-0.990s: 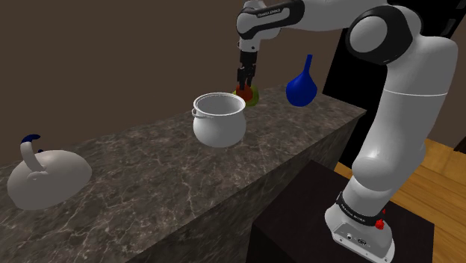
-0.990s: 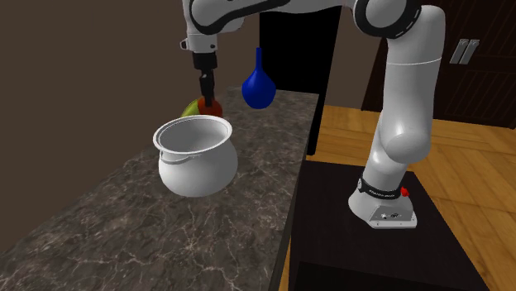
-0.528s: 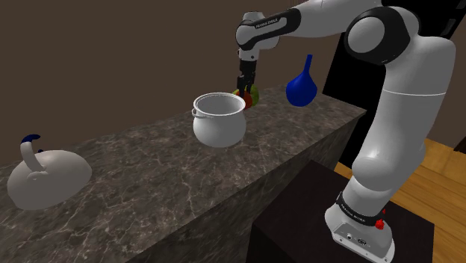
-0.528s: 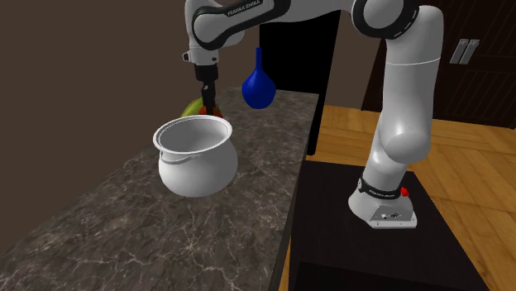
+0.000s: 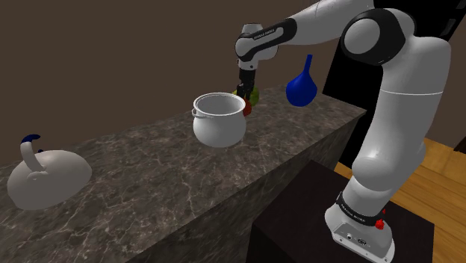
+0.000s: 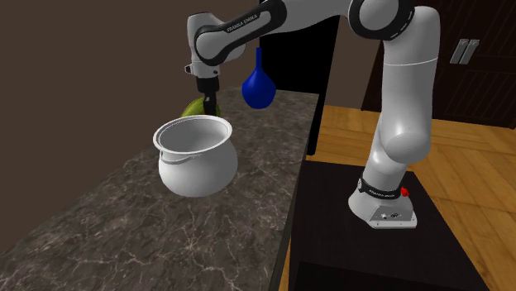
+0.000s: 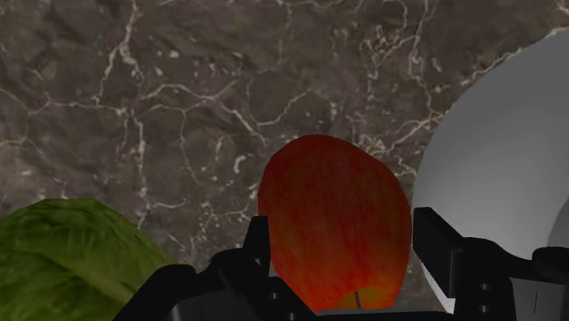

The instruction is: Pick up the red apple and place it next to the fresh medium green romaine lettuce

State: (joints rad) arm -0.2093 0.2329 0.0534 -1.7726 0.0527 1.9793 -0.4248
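Gripper (image 7: 342,232) pinching apple (image 7: 330,205); dropped lower vs 1s ago, now behind pot (image 5: 219,123) rim, shoulder view upper centre. Lettuce (image 7: 68,251) just beside. Pot interior plain white.

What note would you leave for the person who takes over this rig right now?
Gripper: shut on the red apple.
Lettuce: on the marble counter, close to one side of the gripper; the white pot is on the other side.
Done: apple grasped.
Left: set the apple on the counter next to the lettuce, open the fingers, withdraw.
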